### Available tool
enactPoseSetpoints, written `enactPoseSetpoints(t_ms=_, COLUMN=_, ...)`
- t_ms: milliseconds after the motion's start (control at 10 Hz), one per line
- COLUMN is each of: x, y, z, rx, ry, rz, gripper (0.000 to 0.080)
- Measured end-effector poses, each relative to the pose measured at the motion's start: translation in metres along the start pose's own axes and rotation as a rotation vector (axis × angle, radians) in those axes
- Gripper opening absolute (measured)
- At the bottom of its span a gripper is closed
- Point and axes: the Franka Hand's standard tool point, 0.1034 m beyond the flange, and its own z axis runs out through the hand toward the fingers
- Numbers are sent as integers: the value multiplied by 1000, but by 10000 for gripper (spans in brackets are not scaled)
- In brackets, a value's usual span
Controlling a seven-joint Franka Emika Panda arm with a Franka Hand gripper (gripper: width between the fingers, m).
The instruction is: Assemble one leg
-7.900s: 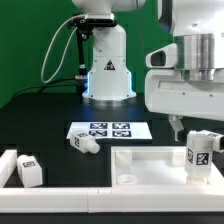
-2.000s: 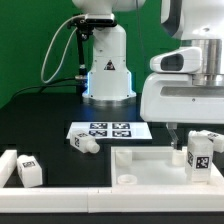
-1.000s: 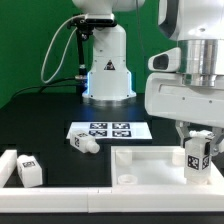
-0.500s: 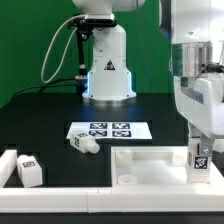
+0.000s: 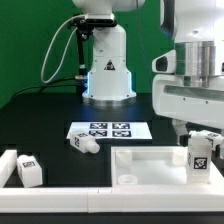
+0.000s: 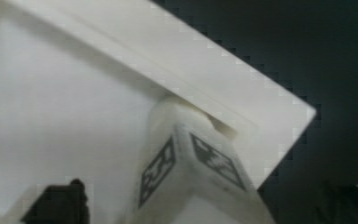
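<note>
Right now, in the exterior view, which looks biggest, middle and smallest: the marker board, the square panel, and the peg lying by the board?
1. Square panel
2. Marker board
3. Lying peg

The panel is nearer the camera, which may exaggerate its size.

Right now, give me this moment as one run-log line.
pincer: above upright leg, open | leg: standing at panel corner | second leg: lying by marker board

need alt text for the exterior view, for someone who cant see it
A white robot arm's gripper hangs just above a tagged white leg standing upright at the white panel's corner on the exterior view's right. Another leg lies by the marker board, on a black table.
</note>
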Motion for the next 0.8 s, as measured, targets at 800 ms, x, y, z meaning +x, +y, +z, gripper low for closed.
enactPoseSetpoints(t_ms=800, x=-3, y=-7, z=-2, rx=-47, ry=36, rz=-607, gripper=519)
